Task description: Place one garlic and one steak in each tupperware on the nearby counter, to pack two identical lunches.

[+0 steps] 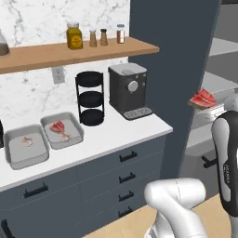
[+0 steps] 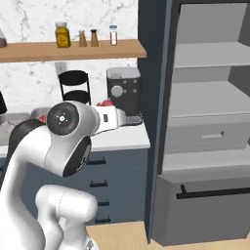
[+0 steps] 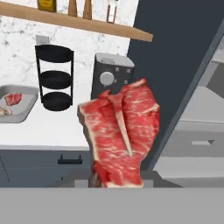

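Red, white-marbled steak point(image 3: 120, 133) with a pale bone strip hangs pinched in the gripper point(image 3: 114, 181), off the counter's point(image 1: 116, 132) right end, near the dark tall cabinet point(image 1: 172, 69). Left tray point(image 1: 26, 145) holds garlic point(image 1: 28, 142); right tray point(image 1: 62, 130) holds a steak piece with garlic. Bare white counter lies in front of the trays, up to the front edge.

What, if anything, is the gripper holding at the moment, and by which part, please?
The gripper is shut on a raw red steak with a pale bone strip, gripping it by its lower edge, so the slab stands upright above the fingers.
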Controlling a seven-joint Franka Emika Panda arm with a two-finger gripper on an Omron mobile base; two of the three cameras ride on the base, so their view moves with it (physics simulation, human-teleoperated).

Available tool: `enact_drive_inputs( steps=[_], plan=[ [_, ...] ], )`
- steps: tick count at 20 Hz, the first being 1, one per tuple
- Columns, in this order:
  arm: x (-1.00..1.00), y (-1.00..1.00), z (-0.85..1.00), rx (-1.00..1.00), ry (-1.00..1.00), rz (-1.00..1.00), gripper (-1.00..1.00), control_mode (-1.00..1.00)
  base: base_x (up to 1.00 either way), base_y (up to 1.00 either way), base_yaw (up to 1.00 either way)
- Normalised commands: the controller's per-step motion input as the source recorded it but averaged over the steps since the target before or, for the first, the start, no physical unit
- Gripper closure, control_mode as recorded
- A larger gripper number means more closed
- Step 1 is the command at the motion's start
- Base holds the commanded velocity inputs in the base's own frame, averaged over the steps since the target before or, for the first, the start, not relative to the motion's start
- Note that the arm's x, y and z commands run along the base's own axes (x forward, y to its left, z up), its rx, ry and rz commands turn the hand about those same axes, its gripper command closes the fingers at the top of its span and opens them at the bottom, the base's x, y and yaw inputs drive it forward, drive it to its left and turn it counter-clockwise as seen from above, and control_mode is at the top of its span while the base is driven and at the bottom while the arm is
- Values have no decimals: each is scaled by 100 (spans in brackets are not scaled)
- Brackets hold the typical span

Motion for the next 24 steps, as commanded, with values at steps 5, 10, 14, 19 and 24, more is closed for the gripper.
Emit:
enact_drive_inputs(
  steps=[5,10,14,19,24],
  plan=[
    [0,0,0,0,0,0,100,100,14,100,17],
    [0,0,0,0,0,0,100,100,32,94,26],
    [0,0,0,0,0,0,100,100,12,56,29],
    [0,0,0,0,0,0,100,100,22,28,28],
    [0,0,0,0,0,0,100,100,66,28,23]
  ],
)
